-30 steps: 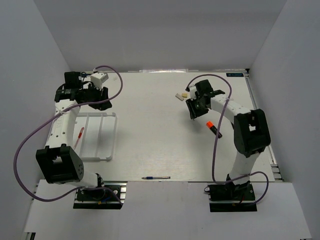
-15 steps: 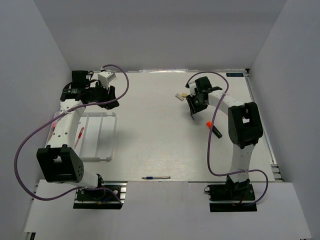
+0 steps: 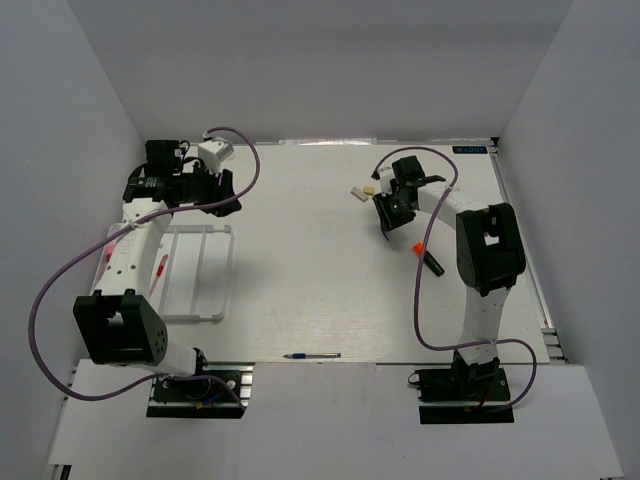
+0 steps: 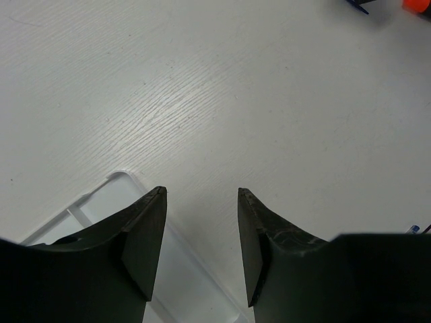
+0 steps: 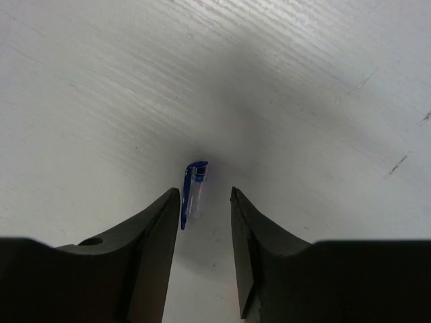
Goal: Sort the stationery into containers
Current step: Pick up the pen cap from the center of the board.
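Note:
In the right wrist view a short blue and clear pen piece (image 5: 194,188) lies on the table between the fingers of my right gripper (image 5: 205,192). The gripper is open; the piece is close to the left finger and clear of the right one. Seen from above, my right gripper (image 3: 388,215) points down just right of two small erasers (image 3: 360,191). My left gripper (image 3: 222,203) hangs open and empty over the far right corner of the white tray (image 3: 225,275), whose corner (image 4: 114,195) shows under its fingers. A red pen (image 3: 160,272) lies in the tray.
An orange-capped black highlighter (image 3: 428,258) lies near the right arm's forearm. A thin blue pen (image 3: 312,355) lies at the table's near edge, between the two arm bases. Purple cables loop around both arms.
The right arm's elbow has swung toward the far side and its jaws have narrowed slightly around the blue piece. The left gripper has shifted a little to the right.

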`<state>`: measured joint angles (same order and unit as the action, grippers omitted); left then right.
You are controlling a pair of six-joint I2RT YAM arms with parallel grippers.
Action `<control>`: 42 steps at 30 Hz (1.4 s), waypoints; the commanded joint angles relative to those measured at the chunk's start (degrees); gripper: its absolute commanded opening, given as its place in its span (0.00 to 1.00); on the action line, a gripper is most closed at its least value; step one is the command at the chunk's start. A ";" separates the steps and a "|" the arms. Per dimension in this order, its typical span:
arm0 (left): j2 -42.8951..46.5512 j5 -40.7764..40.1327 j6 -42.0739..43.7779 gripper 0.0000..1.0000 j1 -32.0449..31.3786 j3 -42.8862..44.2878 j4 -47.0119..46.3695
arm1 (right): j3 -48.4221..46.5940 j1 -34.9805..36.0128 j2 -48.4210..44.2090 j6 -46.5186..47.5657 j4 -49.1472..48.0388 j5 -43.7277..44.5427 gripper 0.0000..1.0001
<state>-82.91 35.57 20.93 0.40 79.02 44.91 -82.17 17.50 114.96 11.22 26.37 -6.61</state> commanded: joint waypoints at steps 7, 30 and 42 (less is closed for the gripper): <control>1.35 1.34 -0.98 0.57 -0.93 0.34 -1.57 | 2.71 -0.89 0.71 1.26 -1.58 -1.82 0.38; 9.00 26.90 -52.26 0.59 -0.93 -28.11 -52.06 | 11.59 1.05 -15.89 -1.28 -0.53 -25.80 0.00; 6.28 24.11 -76.21 0.63 -4.35 -35.78 -75.49 | 8.26 8.15 -22.23 -16.14 -5.19 -48.31 0.00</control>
<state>-76.82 59.18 -51.18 -2.13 42.61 -24.97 -70.91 23.66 93.80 -0.69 23.18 -49.10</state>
